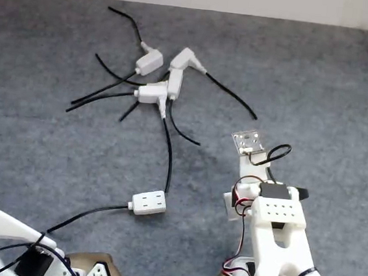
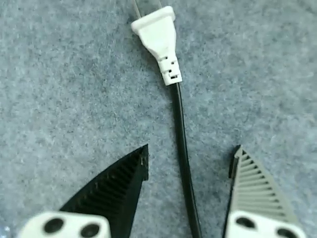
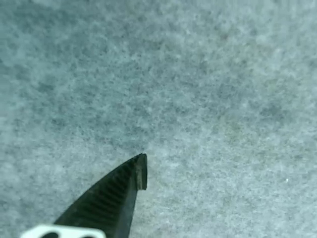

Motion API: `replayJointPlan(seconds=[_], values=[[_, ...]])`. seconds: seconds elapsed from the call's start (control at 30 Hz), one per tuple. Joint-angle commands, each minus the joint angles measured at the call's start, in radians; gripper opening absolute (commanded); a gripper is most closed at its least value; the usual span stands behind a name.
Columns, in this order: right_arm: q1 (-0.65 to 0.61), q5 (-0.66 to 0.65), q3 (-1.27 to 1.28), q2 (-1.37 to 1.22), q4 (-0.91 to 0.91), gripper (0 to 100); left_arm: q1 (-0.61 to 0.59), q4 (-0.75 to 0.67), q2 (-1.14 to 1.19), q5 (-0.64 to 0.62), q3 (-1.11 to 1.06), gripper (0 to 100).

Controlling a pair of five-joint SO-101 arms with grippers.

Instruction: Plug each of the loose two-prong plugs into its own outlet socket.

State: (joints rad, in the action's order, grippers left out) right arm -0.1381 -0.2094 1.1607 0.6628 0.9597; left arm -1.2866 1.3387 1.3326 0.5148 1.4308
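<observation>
Left gripper (image 2: pixel 190 153) sits jaws apart over the carpet (image 2: pixel 59 74), black cord (image 2: pixel 184 148) running between them to a white plug (image 2: pixel 156 34) just ahead. Right gripper (image 1: pixel 253 151) spread too, nothing against its black finger (image 3: pixel 126 191). Outlet socket (image 1: pixel 148 202) lies well left of the right gripper, more white connectors (image 1: pixel 150 93) clustered well beyond it.

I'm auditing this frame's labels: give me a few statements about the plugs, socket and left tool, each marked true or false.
1. The left tool is open, a black cord lying under the gap between its fingers. True.
2. The white rectangular outlet socket sits inside the cluster of white plugs. False: it lies apart from them.
3. The left tool grips a white plug. False: it holds nothing.
4. The plugs lie on a grey felt-like mat. True.
</observation>
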Motion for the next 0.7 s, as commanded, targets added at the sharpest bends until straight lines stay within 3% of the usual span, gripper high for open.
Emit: replayJointPlan(seconds=[0.0,0.1,0.27,0.5,0.67], values=[[-0.008,-0.011,-0.005,0.015,0.001,60.5,0.001,-0.014,0.016,0.003,0.002,26],[-0.008,-0.011,-0.005,0.015,0.001,60.5,0.001,-0.014,0.021,0.003,-0.001,20],[-0.008,-0.011,-0.005,0.015,0.001,60.5,-0.001,-0.014,0.035,0.005,-0.028,0],[-0.008,-0.011,-0.005,0.016,0.002,60.5,-0.005,-0.003,0.087,-0.008,-0.031,1],[-0.008,-0.011,-0.005,0.016,0.001,60.5,-0.008,0.044,0.018,-0.193,0.03,1]])
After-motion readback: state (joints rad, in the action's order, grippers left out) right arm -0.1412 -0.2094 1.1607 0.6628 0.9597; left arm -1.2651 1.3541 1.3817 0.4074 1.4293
